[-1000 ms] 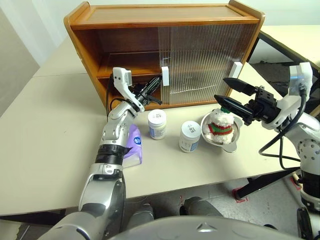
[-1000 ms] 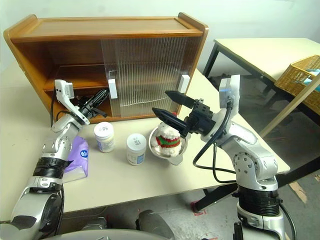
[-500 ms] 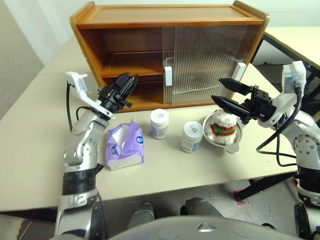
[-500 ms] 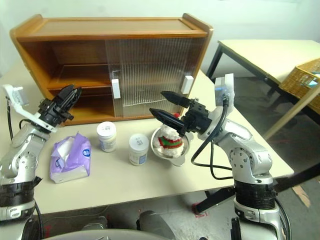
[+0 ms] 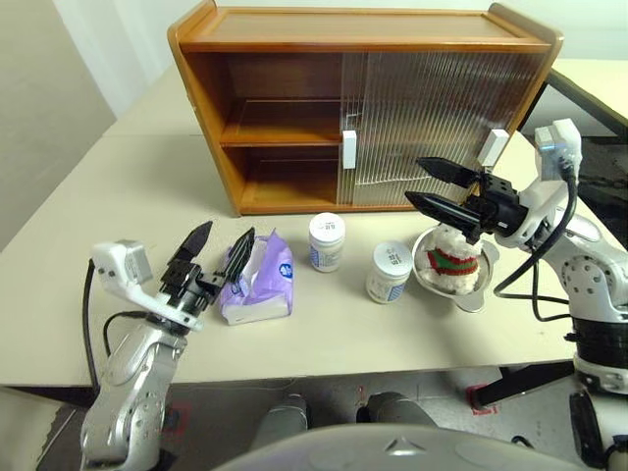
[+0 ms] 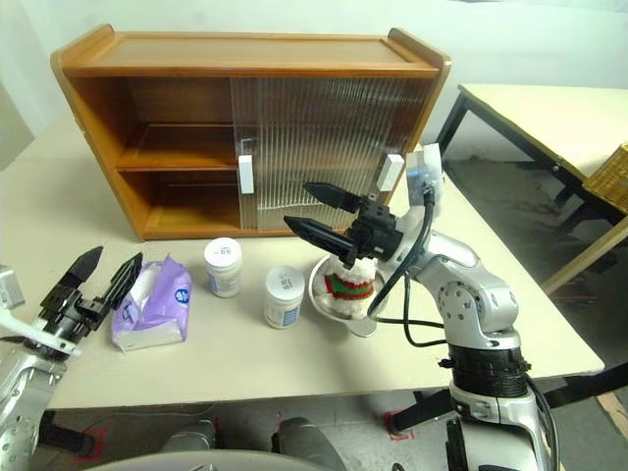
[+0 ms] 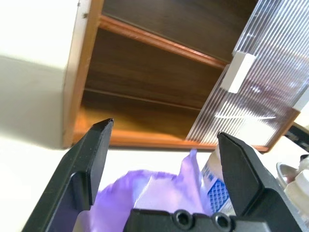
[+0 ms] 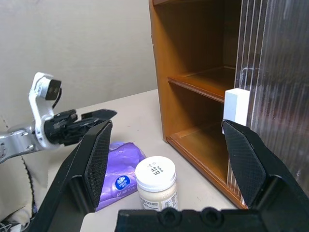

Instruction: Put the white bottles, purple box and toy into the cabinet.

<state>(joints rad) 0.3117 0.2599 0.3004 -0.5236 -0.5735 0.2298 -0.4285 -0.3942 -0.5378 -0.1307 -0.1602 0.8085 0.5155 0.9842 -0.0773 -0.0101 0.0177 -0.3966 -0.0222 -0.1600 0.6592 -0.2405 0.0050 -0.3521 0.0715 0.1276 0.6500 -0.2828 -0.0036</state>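
Beige table, crumpled lilac purple box

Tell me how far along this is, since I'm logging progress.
Done: the cabinet's left half stands open, shelves bare. In hand: nothing; the left gripper is open by the purple box, and the right gripper is open above the toy. Left: both bottles, box and toy, all on the table.
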